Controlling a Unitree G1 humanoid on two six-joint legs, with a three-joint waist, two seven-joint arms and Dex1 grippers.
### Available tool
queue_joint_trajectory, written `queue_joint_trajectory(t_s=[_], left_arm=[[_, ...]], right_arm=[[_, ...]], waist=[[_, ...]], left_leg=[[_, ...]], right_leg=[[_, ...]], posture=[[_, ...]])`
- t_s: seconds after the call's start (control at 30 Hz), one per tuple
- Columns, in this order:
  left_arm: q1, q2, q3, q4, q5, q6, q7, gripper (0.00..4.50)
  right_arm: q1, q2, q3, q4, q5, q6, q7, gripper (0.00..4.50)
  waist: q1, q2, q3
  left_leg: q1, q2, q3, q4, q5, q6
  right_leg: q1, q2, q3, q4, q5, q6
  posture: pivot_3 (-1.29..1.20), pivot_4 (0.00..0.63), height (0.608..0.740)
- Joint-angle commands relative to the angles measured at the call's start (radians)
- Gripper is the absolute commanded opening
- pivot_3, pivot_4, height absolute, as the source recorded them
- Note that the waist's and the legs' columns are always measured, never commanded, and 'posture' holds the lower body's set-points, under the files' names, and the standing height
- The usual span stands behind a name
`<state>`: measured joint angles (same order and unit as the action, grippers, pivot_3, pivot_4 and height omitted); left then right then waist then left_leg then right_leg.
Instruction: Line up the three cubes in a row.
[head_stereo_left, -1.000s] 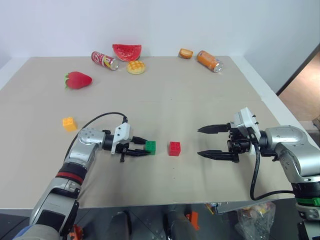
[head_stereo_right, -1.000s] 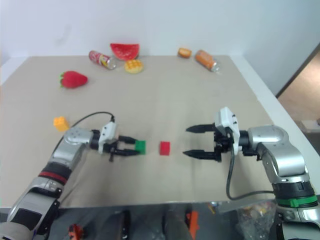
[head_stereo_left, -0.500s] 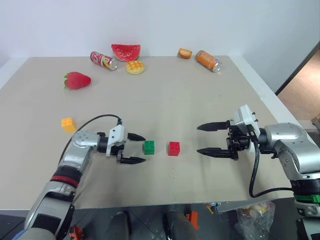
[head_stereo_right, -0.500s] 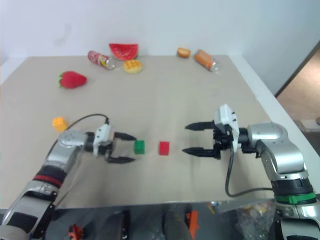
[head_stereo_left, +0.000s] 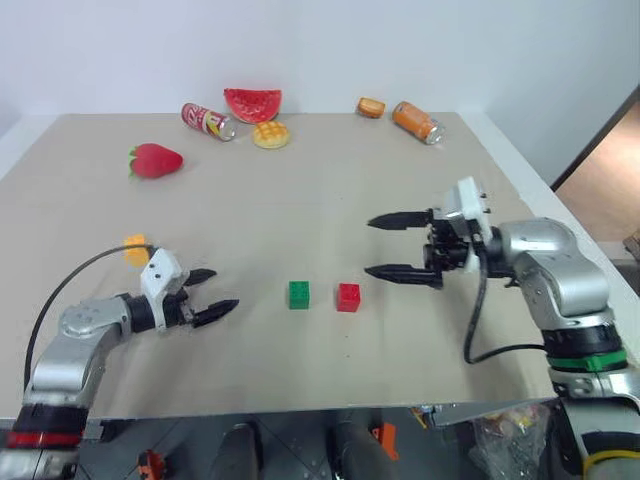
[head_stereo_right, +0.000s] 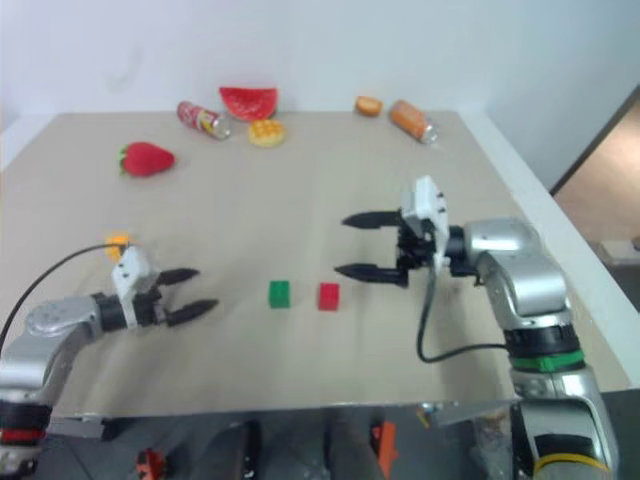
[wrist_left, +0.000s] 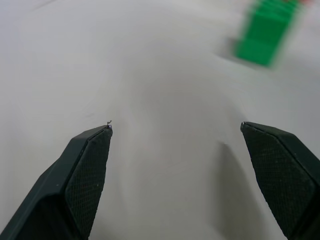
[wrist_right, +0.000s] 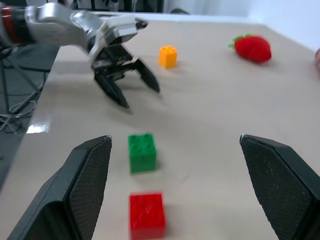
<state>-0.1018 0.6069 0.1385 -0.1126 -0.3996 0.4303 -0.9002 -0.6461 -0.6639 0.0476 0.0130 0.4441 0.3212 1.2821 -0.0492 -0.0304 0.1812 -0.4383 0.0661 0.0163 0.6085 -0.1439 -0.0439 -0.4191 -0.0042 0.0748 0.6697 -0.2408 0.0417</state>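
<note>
1. Three cubes, studded toy bricks, listed first though they are the smallest items: one green cube (head_stereo_left: 299, 294) and one red cube (head_stereo_left: 348, 297) sit just beside each other with a small gap between, near the front middle of the table; one yellow-orange cube (head_stereo_left: 135, 249) sits well apart toward the left side, just behind the left gripper's wrist.
2. One table (head_stereo_left: 320, 200), beige top, bearing everything below.
3. Two grippers, neither holding anything.
   - Left gripper (head_stereo_left: 210, 294): low over the table left of the green cube and apart from it, its two black fingers spread.
   - Right gripper (head_stereo_left: 388, 246): right of the red cube and a little behind it, pointing toward the table's middle, fingers wide apart, one above the other.
4. Two cans, both lying on their sides at the far edge: one red-and-white can (head_stereo_left: 208, 120) toward the left, one orange can (head_stereo_left: 417, 121) toward the right.
5. One watermelon slice toy (head_stereo_left: 253, 103), just beside the red-and-white can.
6. One strawberry toy (head_stereo_left: 155, 160), far left, on its own.
7. One round yellow bun toy (head_stereo_left: 271, 134), just in front of the watermelon slice.
8. One small brown bread toy (head_stereo_left: 371, 107), near the orange can.
</note>
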Motion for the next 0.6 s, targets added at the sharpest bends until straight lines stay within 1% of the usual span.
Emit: queue_joint_trajectory(t_s=[0.03,0.07,0.13,0.2,0.37,0.53,0.6], left_arm=[[0.101,-0.065,0.061,-0.177,-0.025,0.167,0.218,4.26],[0.113,-0.080,0.070,-0.204,-0.023,0.189,0.260,4.26],[0.109,-0.146,0.140,-0.255,-0.039,0.267,0.409,4.26],[0.085,-0.197,0.205,-0.286,-0.021,0.319,0.551,4.26],[-0.012,-0.281,0.318,-0.286,0.041,0.368,0.823,4.26],[-0.036,-0.318,0.312,-0.306,0.094,0.381,0.931,4.26],[-0.036,-0.324,0.299,-0.306,0.098,0.389,0.940,4.26]], right_arm=[[-0.062,0.050,0.032,0.044,-0.057,-0.068,-0.036,4.27],[-0.069,0.058,0.036,0.054,-0.064,-0.079,-0.037,4.27],[-0.082,0.070,0.045,0.071,-0.062,-0.089,-0.013,4.27],[-0.093,0.078,0.053,0.088,-0.055,-0.093,0.008,4.27],[-0.117,0.102,0.066,0.137,-0.069,-0.120,0.023,4.27],[-0.116,0.114,0.069,0.149,-0.076,-0.134,0.031,4.27],[-0.113,0.115,0.066,0.144,-0.072,-0.132,0.033,4.27]], waist=[[0.001,-0.001,0.000],[0.001,-0.001,0.000],[0.002,-0.001,0.000],[0.000,-0.001,0.000],[0.000,-0.001,0.000],[0.002,-0.001,0.000],[0.002,-0.001,-0.001]], left_leg=[[0.000,0.000,0.000,0.000,0.000,0.000],[0.000,0.000,-0.001,0.000,0.000,0.000],[0.001,0.000,-0.002,-0.001,0.000,0.000],[0.001,0.000,-0.002,-0.001,0.000,0.000],[0.003,0.000,-0.008,0.000,0.001,0.001],[0.001,0.000,-0.008,0.001,0.002,0.001],[0.001,-0.001,-0.008,0.001,0.003,0.001]], right_leg=[[0.000,0.001,0.000,0.000,0.001,0.002],[0.000,0.001,0.000,0.001,0.001,0.002],[0.000,0.001,0.000,0.001,0.001,0.002],[0.000,0.002,0.000,0.001,0.001,0.002],[0.000,0.007,0.000,0.002,0.005,-0.002],[0.001,0.006,0.000,0.002,0.005,-0.002],[0.001,0.005,0.000,0.001,0.006,0.000]], posture=[[0.00,0.150,0.740],[0.00,0.150,0.740],[0.00,0.150,0.740],[0.00,0.150,0.740],[0.00,0.150,0.740],[0.00,0.150,0.740],[0.00,0.150,0.740]])
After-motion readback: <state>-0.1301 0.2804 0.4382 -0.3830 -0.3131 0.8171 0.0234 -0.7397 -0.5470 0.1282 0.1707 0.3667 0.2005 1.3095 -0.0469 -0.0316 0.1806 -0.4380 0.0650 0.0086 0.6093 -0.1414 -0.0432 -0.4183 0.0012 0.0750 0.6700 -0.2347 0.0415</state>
